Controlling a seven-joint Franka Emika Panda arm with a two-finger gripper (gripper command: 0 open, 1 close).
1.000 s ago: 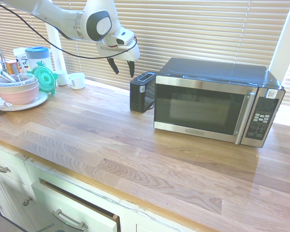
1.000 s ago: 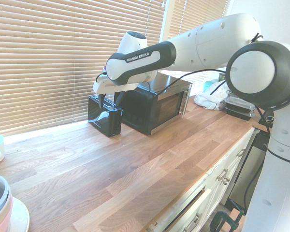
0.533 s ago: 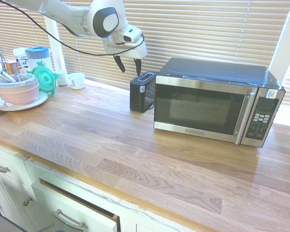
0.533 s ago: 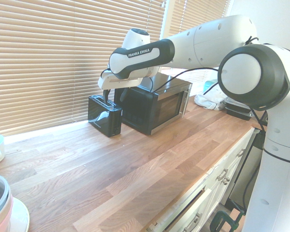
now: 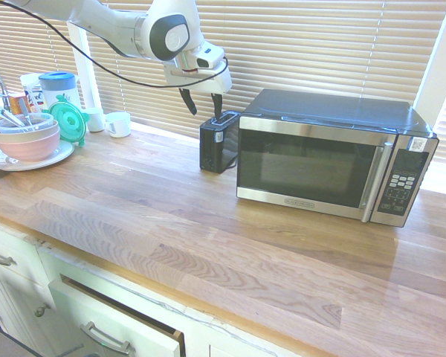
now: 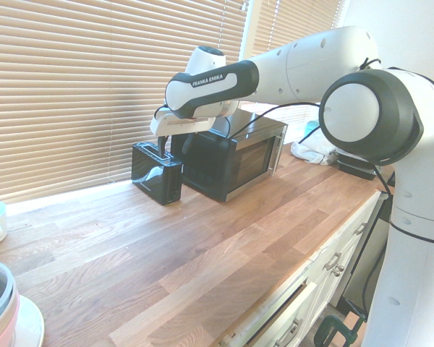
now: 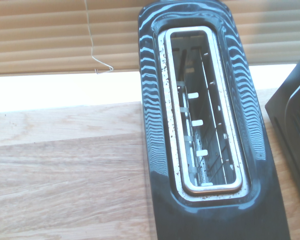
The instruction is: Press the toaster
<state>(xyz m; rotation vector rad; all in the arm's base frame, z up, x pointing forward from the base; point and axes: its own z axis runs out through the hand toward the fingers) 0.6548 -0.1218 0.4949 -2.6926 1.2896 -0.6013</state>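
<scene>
A glossy black toaster (image 7: 205, 130) with a silver-rimmed slot is seen; the counter (image 5: 208, 223) is striped in warm brown wood grain.

— Where's the toaster (image 5: 218, 140)?

— Upright on the wooden counter (image 5: 208, 223), at the back near the window blinds, just beside the microwave's (image 5: 334, 152) left end in the first exterior view. Whether the two touch I cannot tell.

— What does it look like?

— A small, narrow black box with glossy sides that catch reflections. From above, the wrist view shows one long slot with a silver rim, crumbs speckled along it, and bare wire guides inside.
</scene>
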